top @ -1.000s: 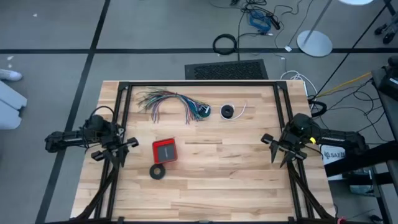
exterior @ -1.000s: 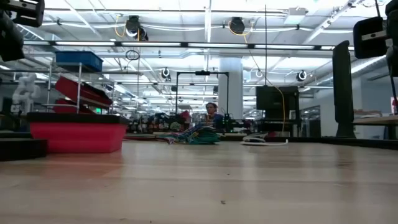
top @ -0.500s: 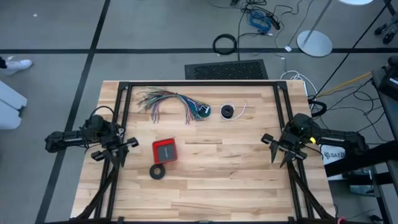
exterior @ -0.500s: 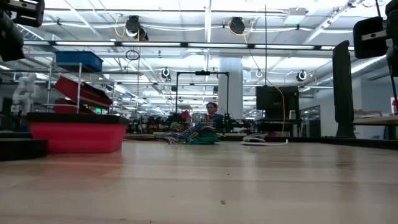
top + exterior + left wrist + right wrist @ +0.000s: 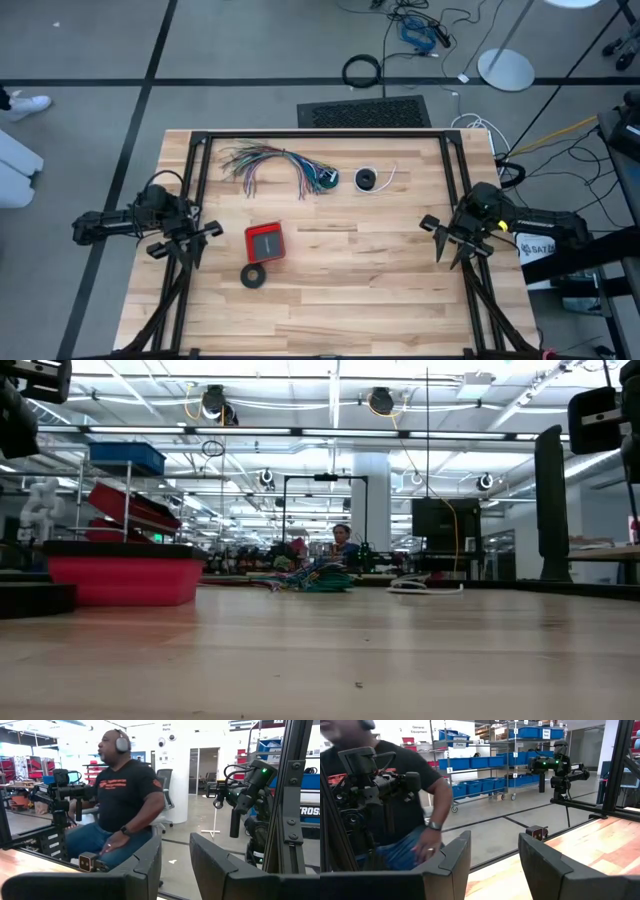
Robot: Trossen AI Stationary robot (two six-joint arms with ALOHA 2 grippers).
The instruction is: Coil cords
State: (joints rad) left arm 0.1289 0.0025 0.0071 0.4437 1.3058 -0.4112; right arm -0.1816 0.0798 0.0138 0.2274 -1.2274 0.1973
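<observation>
The thin teal-green wire [image 5: 322, 181] lies at 12 o'clock on the wooden counter [image 5: 380, 280], touching the fanned bundle of many-coloured wires [image 5: 262, 160]; a grab there can catch the bundle too. The thin white cord with its black round piece [image 5: 368, 179] is just beside it. The left tool [image 5: 196, 237], at 9 o'clock, and the right tool [image 5: 441, 238], at 3 o'clock, both stand open and hold nothing. A red square box [image 5: 265, 242] and a black tape-like ring [image 5: 254, 276] lie on the left tool's way.

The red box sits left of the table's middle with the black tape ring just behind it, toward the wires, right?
Not quite. In the high view the black tape ring lies in front of the red box, on the side away from the wires, not behind it. The box does sit left of the table's middle.
</observation>
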